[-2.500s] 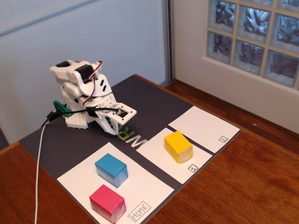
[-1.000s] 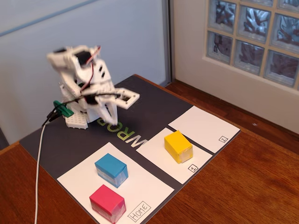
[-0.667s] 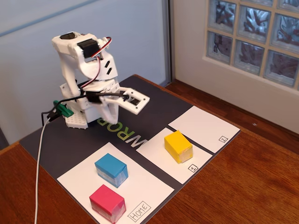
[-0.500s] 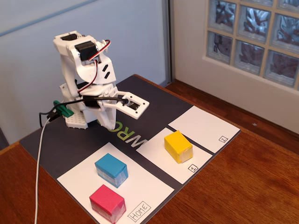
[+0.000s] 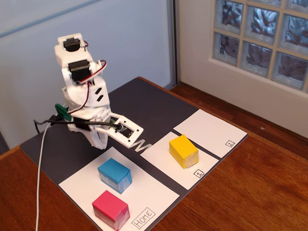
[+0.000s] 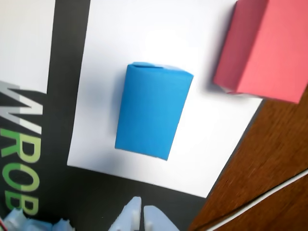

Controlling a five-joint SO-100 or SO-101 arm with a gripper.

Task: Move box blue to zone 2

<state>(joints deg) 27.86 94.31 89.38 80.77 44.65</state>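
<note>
Likely a home room; glass-block window (image 5: 260, 38) in a white frame; wooden table (image 5: 260, 192); pale wall (image 5: 125, 38).

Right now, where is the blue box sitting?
In the fixed view the blue box rests on the Home sheet, beside the pink box, left of the yellow box on sheet 1.

Blue box (image 5: 115, 174) and pink block (image 5: 111, 209) on Home sheet (image 5: 159, 195), zone 2 (image 5: 209, 132) bare.
</note>
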